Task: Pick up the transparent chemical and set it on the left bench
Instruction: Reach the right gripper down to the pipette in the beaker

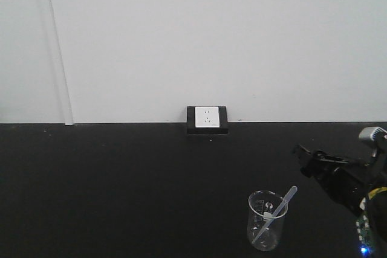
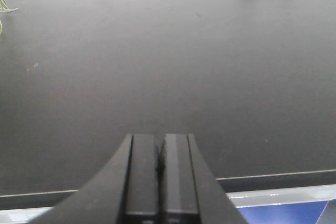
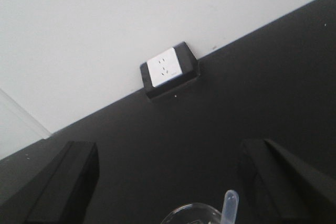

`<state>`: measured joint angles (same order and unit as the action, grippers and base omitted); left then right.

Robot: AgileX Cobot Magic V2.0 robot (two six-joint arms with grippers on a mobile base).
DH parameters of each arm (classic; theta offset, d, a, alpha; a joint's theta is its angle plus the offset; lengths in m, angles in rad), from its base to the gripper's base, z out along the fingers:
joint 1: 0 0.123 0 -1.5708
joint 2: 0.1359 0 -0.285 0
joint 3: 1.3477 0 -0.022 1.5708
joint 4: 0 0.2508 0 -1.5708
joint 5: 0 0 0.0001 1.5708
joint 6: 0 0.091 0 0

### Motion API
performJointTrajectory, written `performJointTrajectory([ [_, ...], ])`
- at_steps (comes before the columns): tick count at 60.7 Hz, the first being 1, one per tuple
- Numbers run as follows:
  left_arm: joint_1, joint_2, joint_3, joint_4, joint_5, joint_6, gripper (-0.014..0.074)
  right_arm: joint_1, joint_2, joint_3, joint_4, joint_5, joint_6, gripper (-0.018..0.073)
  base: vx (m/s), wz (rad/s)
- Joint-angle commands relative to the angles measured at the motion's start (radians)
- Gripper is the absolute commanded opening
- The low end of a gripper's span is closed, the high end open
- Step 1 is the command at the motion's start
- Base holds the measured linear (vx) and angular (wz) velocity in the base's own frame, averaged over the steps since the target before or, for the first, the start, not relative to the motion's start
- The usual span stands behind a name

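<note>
The transparent chemical (image 1: 277, 212) is a colourless pipette leaning in a small glass beaker (image 1: 261, 237) at the front right of the black bench (image 1: 121, 185), bulb end up and to the right. My right gripper (image 1: 306, 160) hovers open just right of and above the beaker. In the right wrist view the pipette bulb (image 3: 230, 201) and beaker rim (image 3: 190, 209) show at the bottom edge, between the wide-apart fingers (image 3: 71, 179) of the right gripper (image 3: 168, 148). My left gripper (image 2: 160, 142) is shut and empty, low over the bare bench top (image 2: 168, 66).
A white wall socket in a black housing (image 1: 207, 119) sits where bench meets white wall. The bench's front edge (image 2: 273, 178) runs just under the left gripper. A thin greenish object (image 2: 4, 10) shows at the far left edge of the left wrist view.
</note>
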<state>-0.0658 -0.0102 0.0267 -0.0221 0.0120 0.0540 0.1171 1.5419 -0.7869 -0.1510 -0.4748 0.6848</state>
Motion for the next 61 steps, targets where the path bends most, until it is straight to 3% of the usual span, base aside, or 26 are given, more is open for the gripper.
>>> performJointTrajectory([
  [1, -0.002, -0.019, 0.016, -0.001, -0.078, -0.008, -0.0003, 0.0, 0.038, -0.073, -0.01, -0.087, 0.009, 0.0581, 0.0, 0.0],
  [21, -0.002, -0.019, 0.016, -0.001, -0.078, -0.008, -0.0003, 0.002, 0.22, -0.109, -0.062, -0.127, 0.103, 0.0576, 0.0, 0.0],
  [31, -0.002, -0.019, 0.016, -0.001, -0.078, -0.008, -0.0003, 0.002, 0.265, -0.109, -0.086, -0.178, 0.131, 0.0521, 0.0, 0.0],
  [42, -0.002, -0.019, 0.016, -0.001, -0.078, -0.008, -0.0003, 0.002, 0.281, -0.109, -0.084, -0.18, 0.135, 0.0332, 0.0, 0.0],
  [55, -0.002, -0.019, 0.016, -0.001, -0.078, -0.008, -0.0003, 0.002, 0.281, -0.109, -0.084, -0.207, 0.102, -0.0006, 0.0, 0.0],
  [61, -0.002, -0.019, 0.016, -0.001, -0.078, -0.008, -0.0003, 0.002, 0.281, -0.109, -0.084, -0.235, 0.094, -0.001, 0.0, 0.0],
])
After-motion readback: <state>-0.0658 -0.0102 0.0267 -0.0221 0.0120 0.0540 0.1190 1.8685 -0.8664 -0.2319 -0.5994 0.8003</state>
